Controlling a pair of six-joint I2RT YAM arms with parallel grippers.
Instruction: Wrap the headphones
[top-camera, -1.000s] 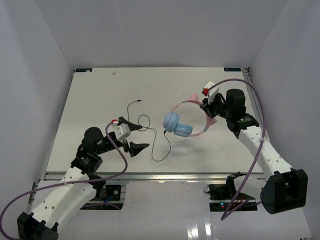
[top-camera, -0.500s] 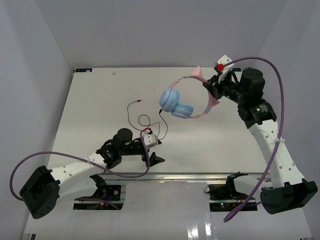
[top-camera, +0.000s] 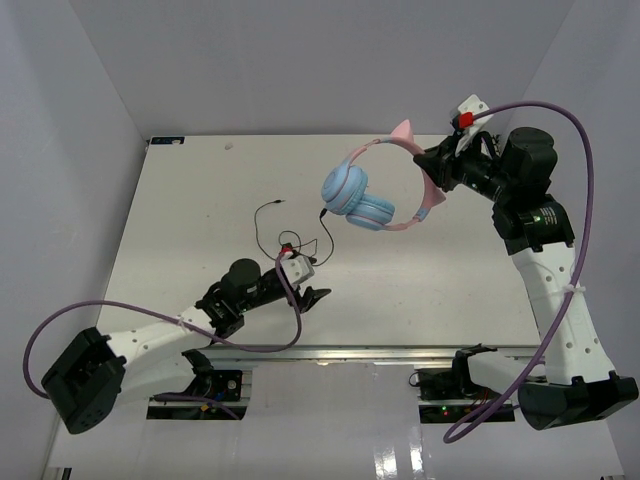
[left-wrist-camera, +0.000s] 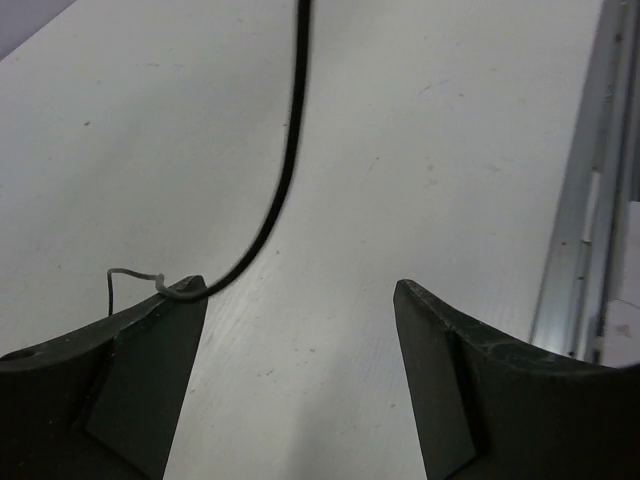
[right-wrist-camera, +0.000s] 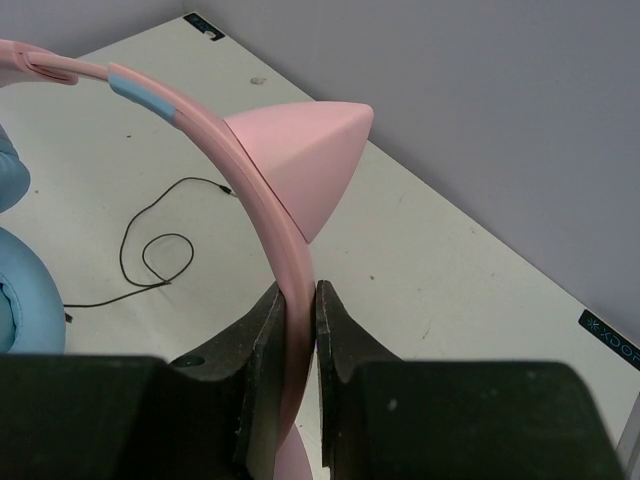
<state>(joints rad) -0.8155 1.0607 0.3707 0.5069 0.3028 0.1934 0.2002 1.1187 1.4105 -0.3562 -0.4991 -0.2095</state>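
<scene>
The headphones (top-camera: 356, 196), with light-blue earcups and a pink cat-eared headband (top-camera: 386, 146), hang in the air over the back right of the table. My right gripper (top-camera: 436, 176) is shut on the headband (right-wrist-camera: 290, 260) just below one pink ear (right-wrist-camera: 305, 150). The thin black cable (top-camera: 324, 232) drops from the earcups to loops on the table. My left gripper (top-camera: 311, 283) is low near the front edge beside those loops. Its jaws (left-wrist-camera: 298, 290) stand open with only bare table between them. The cable (left-wrist-camera: 288, 160) runs past its left fingertip (left-wrist-camera: 190, 300).
The white table (top-camera: 180, 210) has a metal rail along its front edge (left-wrist-camera: 585, 200), close to the right of my left gripper. Thick purple robot cables (top-camera: 570, 150) arc off both arms. Grey walls enclose the sides and back.
My right gripper has lifted the headphones higher, drawing the cable up. My left arm swung right along the front edge and now sits by the cable loops.
</scene>
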